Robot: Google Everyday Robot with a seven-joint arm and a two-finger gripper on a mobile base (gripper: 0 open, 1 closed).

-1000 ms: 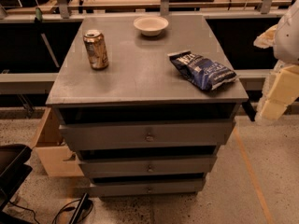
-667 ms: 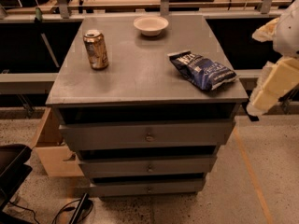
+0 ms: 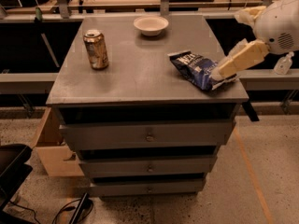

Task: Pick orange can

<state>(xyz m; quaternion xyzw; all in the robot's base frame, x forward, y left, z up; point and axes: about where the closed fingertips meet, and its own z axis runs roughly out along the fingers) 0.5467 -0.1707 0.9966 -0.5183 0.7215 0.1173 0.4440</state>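
The orange can [image 3: 96,49] stands upright on the far left part of the grey cabinet top [image 3: 140,80]. It has an orange-gold body with pale markings and a silver top. My gripper [image 3: 219,72] comes in from the right on a cream arm link. It hangs over the right edge of the cabinet top, just above the dark blue chip bag [image 3: 196,68], far to the right of the can. Nothing shows in it.
A white bowl [image 3: 150,25] sits at the back middle of the cabinet top. Below are three drawers [image 3: 148,135]. An open wooden box [image 3: 49,146] stands on the floor at left, a black object [image 3: 11,169] at bottom left. Tables line the back.
My arm has swung to the left, from beside the cabinet's right edge to over the chip bag. The can, bowl and bag have not moved.
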